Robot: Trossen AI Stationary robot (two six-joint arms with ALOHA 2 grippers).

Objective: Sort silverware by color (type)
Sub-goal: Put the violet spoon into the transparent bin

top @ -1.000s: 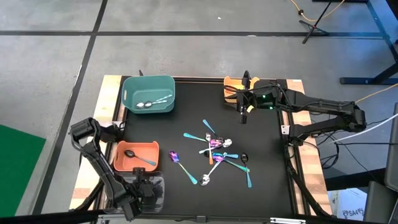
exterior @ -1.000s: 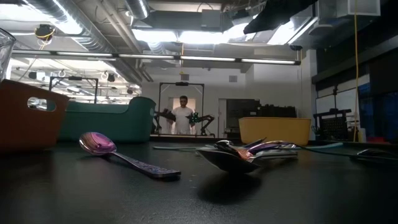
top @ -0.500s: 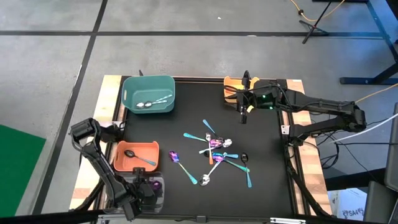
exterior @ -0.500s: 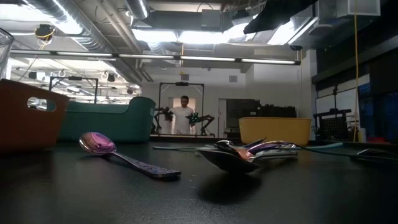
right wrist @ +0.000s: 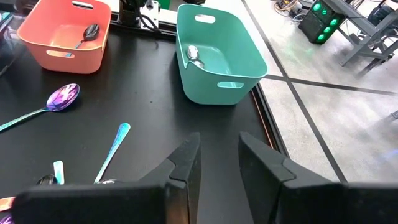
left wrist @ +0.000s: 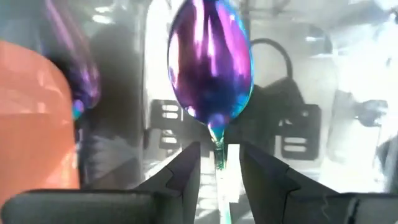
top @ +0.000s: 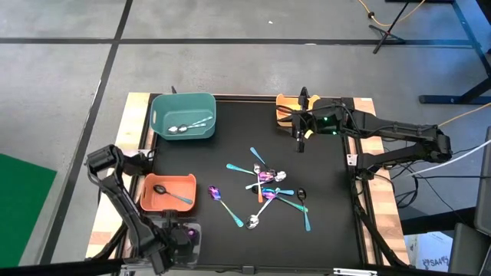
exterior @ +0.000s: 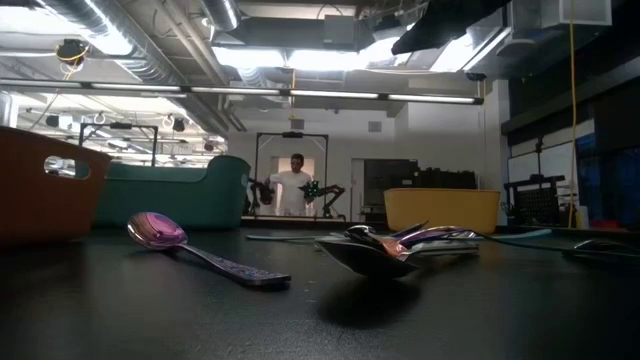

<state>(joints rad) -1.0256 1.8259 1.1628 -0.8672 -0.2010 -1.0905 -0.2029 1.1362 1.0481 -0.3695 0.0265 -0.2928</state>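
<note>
My left gripper [left wrist: 221, 152] points down into a clear bin [top: 186, 234] at the table's near left corner. It is open. An iridescent purple spoon [left wrist: 211, 62] lies in the bin below it, and the spoon's thin handle [left wrist: 219, 155] runs between the fingertips with a gap on each side. More silverware lies in a loose pile [top: 272, 188] on the black mat: teal, purple, silver, black and copper spoons. Another purple spoon [top: 215, 193] lies left of the pile. My right gripper [right wrist: 219, 152] hovers open at the far right, with nothing between its fingers.
A teal bin [top: 182, 116] at the far left holds silver spoons. An orange bin [top: 167, 192] beside the clear one holds a black spoon. A yellow bin [top: 285, 106] stands under the right arm. A person [exterior: 293, 185] stands far behind the table.
The purple spoon has come into sight in the clear bin under my left gripper, where one second ago the gripper covered it. My right arm has kept still.
</note>
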